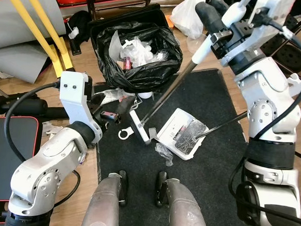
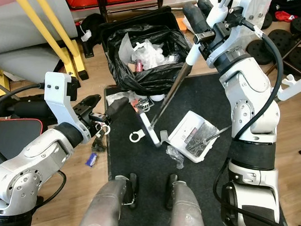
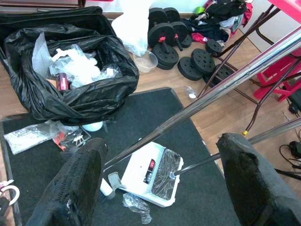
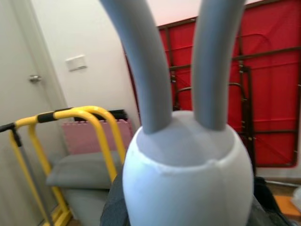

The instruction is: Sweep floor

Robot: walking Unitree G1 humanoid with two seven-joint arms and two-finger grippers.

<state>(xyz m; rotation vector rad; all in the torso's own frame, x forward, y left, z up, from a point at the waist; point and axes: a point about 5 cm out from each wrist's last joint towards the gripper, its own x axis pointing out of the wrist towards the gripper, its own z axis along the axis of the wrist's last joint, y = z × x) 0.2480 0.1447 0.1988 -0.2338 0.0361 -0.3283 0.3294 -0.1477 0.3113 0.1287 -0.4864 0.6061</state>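
Broom (image 1: 164, 96) handle clamped in right gripper (image 1: 214, 25), head on black mat (image 1: 217, 112) beside dustpan (image 1: 182, 133), left gripper (image 3: 155, 188) spread wide nearby.

Right hand (image 2: 198, 15) grips the broom handle (image 2: 176, 81) above the white dustpan (image 2: 190, 134).

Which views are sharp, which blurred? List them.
Left eye view: evenly lit, sharp on the dustpan and black mat. Left wrist view: floor sharp, near fingers soft. Right wrist view: white handle end close and blurred, wall behind clearer.

White arms (image 1: 43, 172) with black cables (image 1: 16, 109), black padded jaws.
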